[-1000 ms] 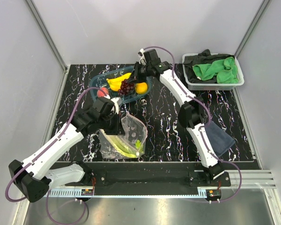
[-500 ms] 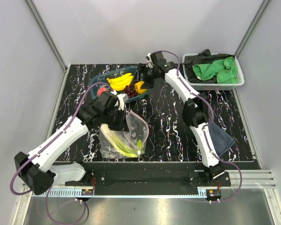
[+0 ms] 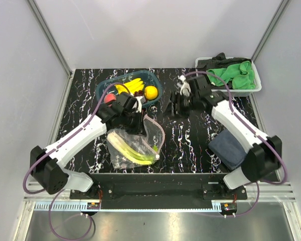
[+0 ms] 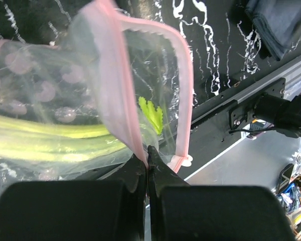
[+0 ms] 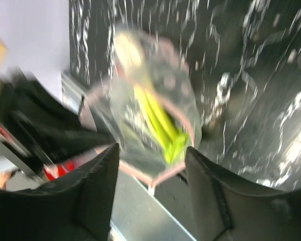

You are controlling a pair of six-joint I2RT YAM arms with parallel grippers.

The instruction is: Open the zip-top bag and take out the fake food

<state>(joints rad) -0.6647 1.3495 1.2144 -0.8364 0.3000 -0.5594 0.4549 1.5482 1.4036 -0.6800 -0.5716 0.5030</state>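
Pinching the smooth pink zip strip, your left gripper is clamped on the bag, a crinkly clear pouch at 7 o'clock on the black marbled table, its mouth gaping in a loop. Inside lies the long leek, pale stalk and yellow-green leaves. Your right gripper hangs at 1 o'clock from the bag, broad black fingers spread apart around nothing. At 11 o'clock, the blue-tinted tray holds curved yellow bananas, a round lemon and a red peach.
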